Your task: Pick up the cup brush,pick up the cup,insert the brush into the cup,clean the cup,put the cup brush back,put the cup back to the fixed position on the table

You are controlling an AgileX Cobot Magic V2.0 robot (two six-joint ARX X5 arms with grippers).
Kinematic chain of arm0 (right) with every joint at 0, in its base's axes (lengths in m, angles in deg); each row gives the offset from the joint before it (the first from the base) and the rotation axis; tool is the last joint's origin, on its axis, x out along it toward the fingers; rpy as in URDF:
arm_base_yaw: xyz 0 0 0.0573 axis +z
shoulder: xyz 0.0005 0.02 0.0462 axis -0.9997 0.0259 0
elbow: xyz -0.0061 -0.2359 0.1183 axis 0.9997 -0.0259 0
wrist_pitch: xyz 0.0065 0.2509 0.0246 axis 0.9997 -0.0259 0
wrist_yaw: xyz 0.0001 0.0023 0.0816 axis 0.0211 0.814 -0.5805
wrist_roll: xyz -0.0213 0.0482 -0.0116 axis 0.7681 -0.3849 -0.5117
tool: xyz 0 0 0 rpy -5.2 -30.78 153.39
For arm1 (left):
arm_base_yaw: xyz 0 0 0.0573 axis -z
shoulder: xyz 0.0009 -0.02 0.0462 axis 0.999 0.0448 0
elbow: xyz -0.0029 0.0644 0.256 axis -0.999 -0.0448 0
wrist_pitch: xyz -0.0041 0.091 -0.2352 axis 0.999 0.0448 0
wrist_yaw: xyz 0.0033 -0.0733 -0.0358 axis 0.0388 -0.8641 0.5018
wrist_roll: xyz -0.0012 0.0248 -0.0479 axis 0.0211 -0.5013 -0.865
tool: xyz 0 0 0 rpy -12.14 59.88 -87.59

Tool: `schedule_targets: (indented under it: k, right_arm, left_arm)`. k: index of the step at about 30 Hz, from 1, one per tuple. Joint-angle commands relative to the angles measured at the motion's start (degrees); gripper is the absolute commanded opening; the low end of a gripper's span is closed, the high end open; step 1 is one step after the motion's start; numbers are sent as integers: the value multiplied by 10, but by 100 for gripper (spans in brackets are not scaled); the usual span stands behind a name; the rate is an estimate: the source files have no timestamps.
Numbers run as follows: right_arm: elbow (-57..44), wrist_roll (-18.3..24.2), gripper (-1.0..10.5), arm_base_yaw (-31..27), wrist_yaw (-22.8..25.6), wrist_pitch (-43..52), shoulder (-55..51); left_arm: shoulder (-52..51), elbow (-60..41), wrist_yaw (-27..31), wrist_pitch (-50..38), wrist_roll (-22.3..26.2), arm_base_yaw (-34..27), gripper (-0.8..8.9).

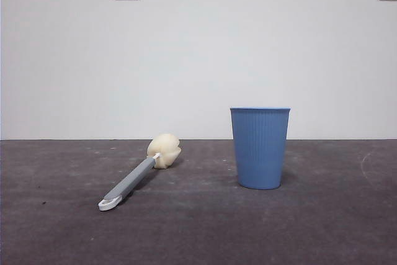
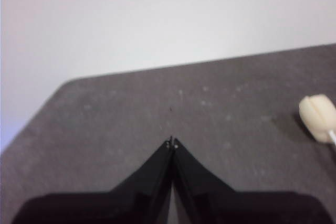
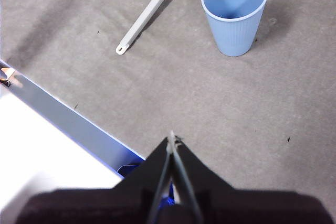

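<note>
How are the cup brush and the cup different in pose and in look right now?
The cup brush lies flat on the table; the cup stands upright, mouth up. The cup brush is long and thin, grey with a cream sponge head; the cup is wide, blue and ribbed. Both rest on the table, apart, and no gripper touches them.

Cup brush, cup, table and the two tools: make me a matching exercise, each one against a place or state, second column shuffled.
Column one:
1. cup brush
2. cup
3. table
4. left tool
5. right tool

Column two:
A. upright, empty, mouth up
B. dark grey, scuffed
C. shut, cup and whole brush ahead
D. lying flat, sponge head toward the wall
E. shut, only the sponge head nearby in its view

Pairs: 1-D, 2-A, 3-B, 4-E, 5-C
</note>
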Motion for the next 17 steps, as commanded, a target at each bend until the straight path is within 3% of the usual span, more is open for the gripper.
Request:
schedule_targets:
  k: [1,7,13,17]
  right_arm:
    - [-1,-1,1,1,2,1,-1]
    - [-1,-1,1,1,2,1,-1]
    - [-1,-1,1,1,2,1,-1]
    - [-1,-1,1,1,2,1,-1]
  left_arm:
    - [-31,-56,-3,-35,-33,-2,-4]
    - [-85,-119,-3,-43,-60,-2,-4]
    - [-125,-120,-3,54,-61,-1,-4]
    - [-125,-120,-9,59,-69,2,-4]
